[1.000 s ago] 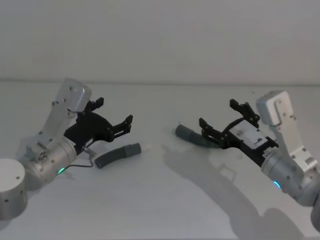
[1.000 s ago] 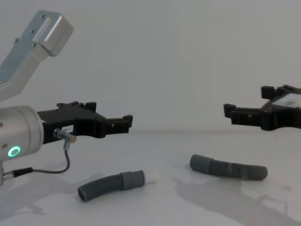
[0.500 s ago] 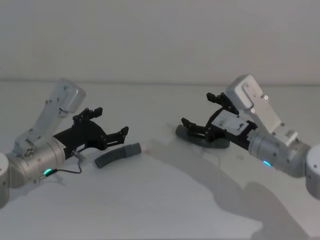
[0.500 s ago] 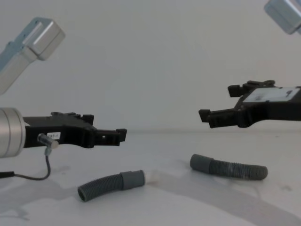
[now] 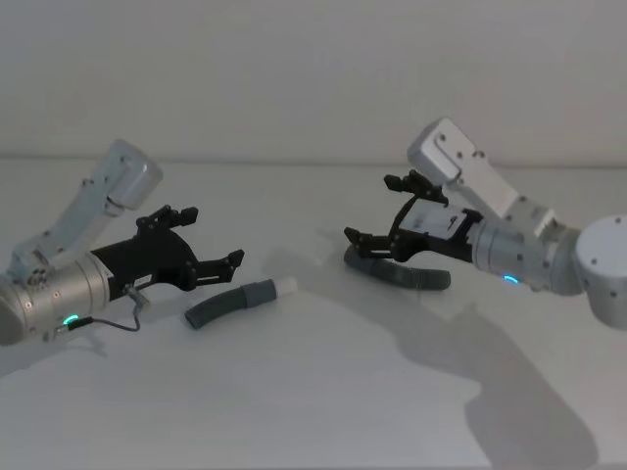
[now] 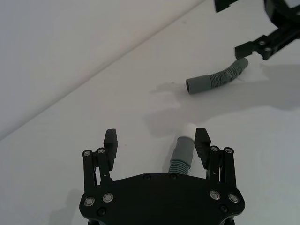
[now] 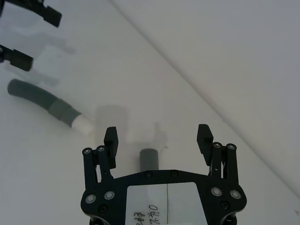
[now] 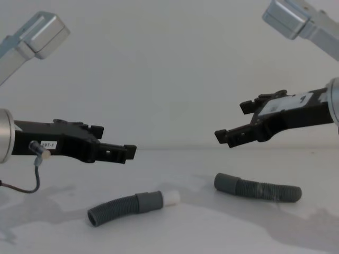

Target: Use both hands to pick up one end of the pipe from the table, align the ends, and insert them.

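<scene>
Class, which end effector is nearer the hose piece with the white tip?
Left. The left end effector hovers open just above the white-tipped hose piece; the right end effector hangs open over the plain-cuffed hose piece, farther off.

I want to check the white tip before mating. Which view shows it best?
Chest view: the white tip lies side-on, distinct from its grey cuff. Head view shows it from above; right wrist view, farther off; left wrist view, faint, by the left gripper.
</scene>
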